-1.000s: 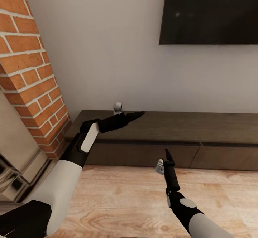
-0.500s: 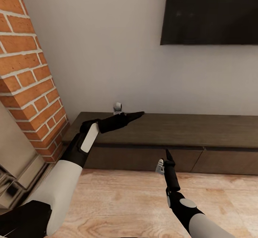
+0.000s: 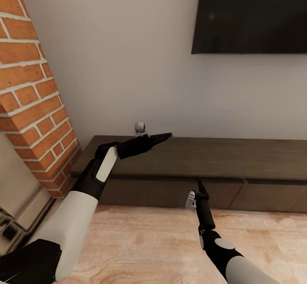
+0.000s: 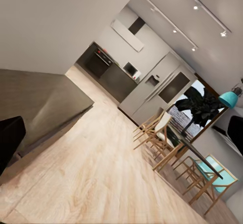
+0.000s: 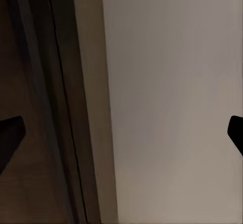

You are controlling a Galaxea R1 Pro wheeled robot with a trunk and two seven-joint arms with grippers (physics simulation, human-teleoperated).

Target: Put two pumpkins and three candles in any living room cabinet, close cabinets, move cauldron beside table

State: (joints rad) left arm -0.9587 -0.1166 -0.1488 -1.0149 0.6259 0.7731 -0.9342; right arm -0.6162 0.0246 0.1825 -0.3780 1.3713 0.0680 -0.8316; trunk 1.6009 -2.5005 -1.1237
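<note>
The long low dark-brown cabinet stands against the white wall with its drawer fronts shut. My left gripper hovers over the cabinet's left end, open and holding nothing. In the left wrist view the cabinet top lies beside it. My right gripper points up in front of the drawer fronts. In the right wrist view it is open and empty, with the cabinet's dark wood close ahead. The pumpkins, candles, cauldron and table are out of view.
A red brick column rises at the left, close to the cabinet's end. A dark TV hangs on the wall above. Pale wood floor lies under my arms. The left wrist view reaches a dining table with chairs and a far kitchen.
The whole picture has drifted, so the camera moved: the brick column now sits further left and the cabinet slightly lower. Both arms hold the same pose.
</note>
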